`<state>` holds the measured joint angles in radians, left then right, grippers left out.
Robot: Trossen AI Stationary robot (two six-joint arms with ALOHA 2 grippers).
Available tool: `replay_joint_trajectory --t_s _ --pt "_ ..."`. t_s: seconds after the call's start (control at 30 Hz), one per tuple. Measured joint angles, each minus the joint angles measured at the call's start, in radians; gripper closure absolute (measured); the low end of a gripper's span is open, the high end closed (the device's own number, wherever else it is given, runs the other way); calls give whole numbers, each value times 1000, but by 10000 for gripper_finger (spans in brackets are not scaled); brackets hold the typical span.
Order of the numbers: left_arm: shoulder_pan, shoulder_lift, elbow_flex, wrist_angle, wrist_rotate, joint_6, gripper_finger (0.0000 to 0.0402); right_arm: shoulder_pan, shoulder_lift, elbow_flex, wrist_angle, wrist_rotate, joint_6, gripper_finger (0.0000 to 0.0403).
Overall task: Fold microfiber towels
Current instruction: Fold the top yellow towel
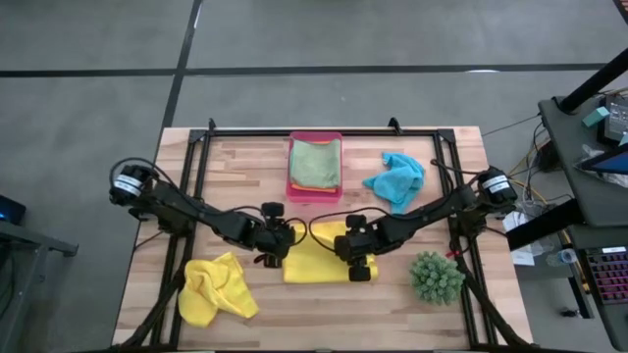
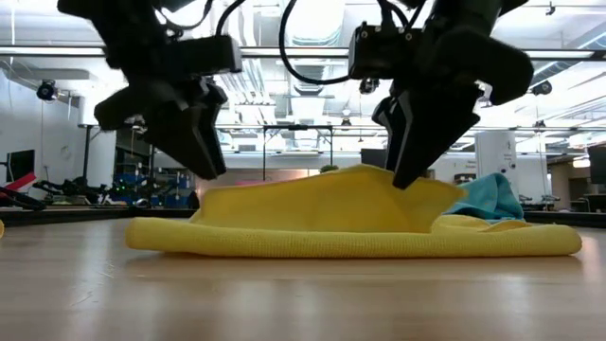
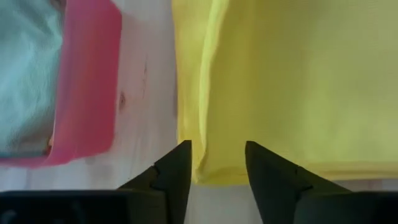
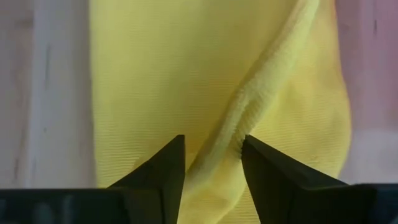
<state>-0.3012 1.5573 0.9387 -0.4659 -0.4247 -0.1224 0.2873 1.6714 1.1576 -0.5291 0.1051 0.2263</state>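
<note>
A yellow microfiber towel (image 1: 316, 257) lies folded on the table's middle, its upper layer humped up (image 2: 355, 185) over the lower one. My left gripper (image 3: 217, 149) is open just above the towel's left end (image 2: 204, 204). My right gripper (image 4: 212, 143) is open at the towel's right part, its fingers on either side of a raised ridge of cloth (image 4: 245, 106). A second yellow towel (image 1: 216, 289) lies crumpled at the near left. A blue towel (image 1: 395, 179) lies at the far right, and a green one (image 1: 314, 163) sits in the pink tray (image 1: 314, 191). My right gripper slants down from the right over the raised upper layer of the yellow towel (image 2: 426, 194). Its fingertips (image 2: 405, 180) stand right at the cloth's ridge; whether they still touch it I cannot tell. The towel rests on the table.
A spiky green plant (image 1: 436, 277) stands near the right front, close to my right arm. The pink tray sits at the far middle. Bare wood shows in front of the folded towel (image 2: 303, 294) and at the far left (image 1: 235, 167).
</note>
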Motion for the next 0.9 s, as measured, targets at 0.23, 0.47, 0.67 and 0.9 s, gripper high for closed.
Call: replay_joint_trajectory --t_s 0.23,0.47,0.67,0.9 --pt "-2 -7 46 93 54 8 263 17 0 0 100 -1 19 261" --pt "-2 -7 -20 425 54 50 263 31 0 0 126 -1 -1 261" --pt "-1 -7 -97 625 54 61 263 48 0 0 141 -2 5 261" --pt "-1 -7 -182 791 54 58 263 48 15 0 182 0 99 255"
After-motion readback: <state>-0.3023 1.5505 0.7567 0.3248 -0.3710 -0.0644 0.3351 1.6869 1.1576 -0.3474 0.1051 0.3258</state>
